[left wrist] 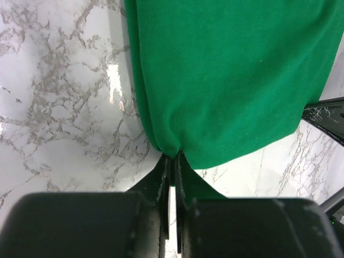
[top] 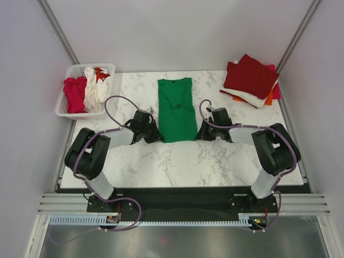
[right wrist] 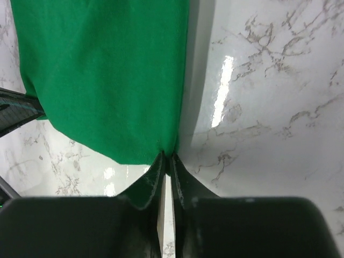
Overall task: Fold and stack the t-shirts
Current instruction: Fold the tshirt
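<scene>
Left gripper (left wrist: 173, 157) and right gripper (right wrist: 167, 157) clamped on green t-shirt (top: 176, 110) hem corners, likely for fold toward collar, on tabletop (top: 177, 161).

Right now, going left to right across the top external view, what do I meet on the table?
white basket → left tool, shut on the shirt's near corner → green t-shirt → right tool, shut on the other corner → folded t-shirt stack
</scene>
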`<state>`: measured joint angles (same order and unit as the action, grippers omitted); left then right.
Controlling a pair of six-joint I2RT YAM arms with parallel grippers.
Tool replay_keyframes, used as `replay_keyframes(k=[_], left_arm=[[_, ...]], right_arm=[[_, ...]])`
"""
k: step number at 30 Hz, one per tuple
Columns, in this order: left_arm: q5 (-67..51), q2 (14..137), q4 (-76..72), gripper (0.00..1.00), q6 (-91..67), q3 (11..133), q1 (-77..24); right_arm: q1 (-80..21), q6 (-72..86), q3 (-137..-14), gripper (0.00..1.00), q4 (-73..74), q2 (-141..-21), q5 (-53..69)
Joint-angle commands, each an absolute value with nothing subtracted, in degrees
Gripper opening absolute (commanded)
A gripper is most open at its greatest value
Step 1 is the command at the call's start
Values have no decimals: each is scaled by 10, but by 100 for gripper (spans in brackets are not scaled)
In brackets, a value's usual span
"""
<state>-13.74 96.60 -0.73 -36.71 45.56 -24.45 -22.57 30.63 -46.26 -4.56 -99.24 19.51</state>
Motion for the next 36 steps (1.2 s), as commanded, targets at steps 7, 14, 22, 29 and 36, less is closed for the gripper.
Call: replay_keyframes(k=[7,14,22,29,36], left_arm=[[-122,955,17,2,-374,425,-244],[-122,825,17,2,-374,360,-264],[-122,645,17,2,-374,351,-319],[-79,548,314,2,-428,412,-334],[-25,591,363,2,-390,539,-333]], right_arm=[[-229,308,-438,0,-2,-997,188],[-241,314,-410,0,87,-884,172],[-263,323,-387,0,206,-700,173],[-267,328,-471,0,301,-601,135],[-265,277,-600,0,353,-659,70]])
